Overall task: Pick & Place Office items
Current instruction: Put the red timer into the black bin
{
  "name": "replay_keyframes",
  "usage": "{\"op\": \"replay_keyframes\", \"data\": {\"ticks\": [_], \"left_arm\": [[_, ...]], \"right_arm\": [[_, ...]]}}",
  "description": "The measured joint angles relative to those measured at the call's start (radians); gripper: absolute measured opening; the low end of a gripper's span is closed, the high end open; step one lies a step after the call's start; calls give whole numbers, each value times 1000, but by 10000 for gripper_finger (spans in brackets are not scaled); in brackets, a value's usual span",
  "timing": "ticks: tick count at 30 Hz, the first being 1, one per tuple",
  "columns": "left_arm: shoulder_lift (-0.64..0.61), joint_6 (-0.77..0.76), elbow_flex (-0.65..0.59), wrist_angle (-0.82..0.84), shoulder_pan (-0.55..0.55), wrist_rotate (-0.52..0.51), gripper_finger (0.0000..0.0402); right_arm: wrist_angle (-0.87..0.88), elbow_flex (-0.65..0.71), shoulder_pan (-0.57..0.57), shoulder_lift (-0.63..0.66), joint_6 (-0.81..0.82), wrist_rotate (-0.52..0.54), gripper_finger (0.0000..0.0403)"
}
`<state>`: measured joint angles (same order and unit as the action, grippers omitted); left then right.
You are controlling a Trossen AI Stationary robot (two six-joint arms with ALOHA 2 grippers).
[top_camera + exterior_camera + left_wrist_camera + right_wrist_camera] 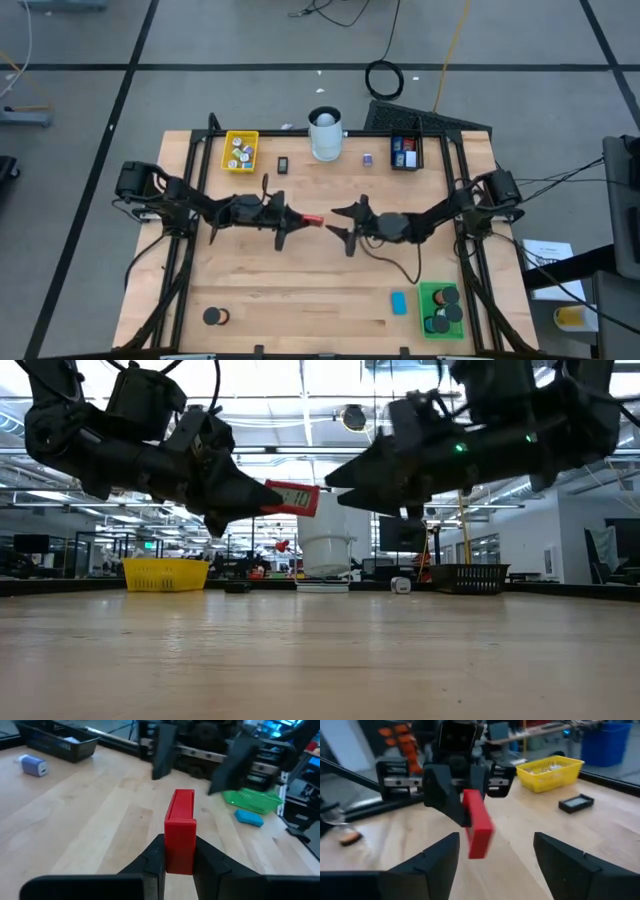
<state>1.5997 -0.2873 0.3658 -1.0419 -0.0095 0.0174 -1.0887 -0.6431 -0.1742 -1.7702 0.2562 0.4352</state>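
Right now the left gripper (pixel 300 219) pinches a red block (pixel 312 219) between its fingers (pixel 154 857), holding it up in the air above the middle of the table (pixel 300 290). Seen from the left wrist, the block stands on edge, clamped on both flat sides, its far end sticking out past the fingertips. From table height it hangs well clear of the wood, tilted a little, with a pale label on its side.

Facing it, the right gripper (pixel 340 222) hovers just beside the block with its fingers spread wide apart and nothing between them. Its own wrist camera shows the two dark fingers (pixel 432 860) splayed, the block between and beyond them.

Farther out, a yellow tray (pixel 240 151) holding small pieces sits at the far left of the table, a small black piece (pixel 283 165) near it. A tall white cylinder (pixel 325 134) stands at the far middle, a small pale blue piece (pixel 368 158) beside it, then a black tray (pixel 405 152). Near the front right lies a blue block (pixel 399 302) just beside a green tray (pixel 424 292) with black-lidded jars (pixel 446 298) in it. Another black-lidded jar (pixel 213 316) lies at the front left.
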Motion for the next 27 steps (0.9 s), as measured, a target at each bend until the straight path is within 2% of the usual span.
{"op": "replay_keyframes", "data": {"ticks": [4,11,15,27], "left_arm": [[0,15,0,-39,-13,1,66],[0,-40,0,-81,-32,8,66],[0,-55,1,-81,-32,11,66],[0,-46,1,-94,-30,17,66]], "right_arm": [[-76,17,17,0,1,-101,225],[-51,-82,24,-64,-31,-157,219],[-44,-98,25,-76,-38,-148,205],[-51,-98,29,-74,-39,-149,68]]}}
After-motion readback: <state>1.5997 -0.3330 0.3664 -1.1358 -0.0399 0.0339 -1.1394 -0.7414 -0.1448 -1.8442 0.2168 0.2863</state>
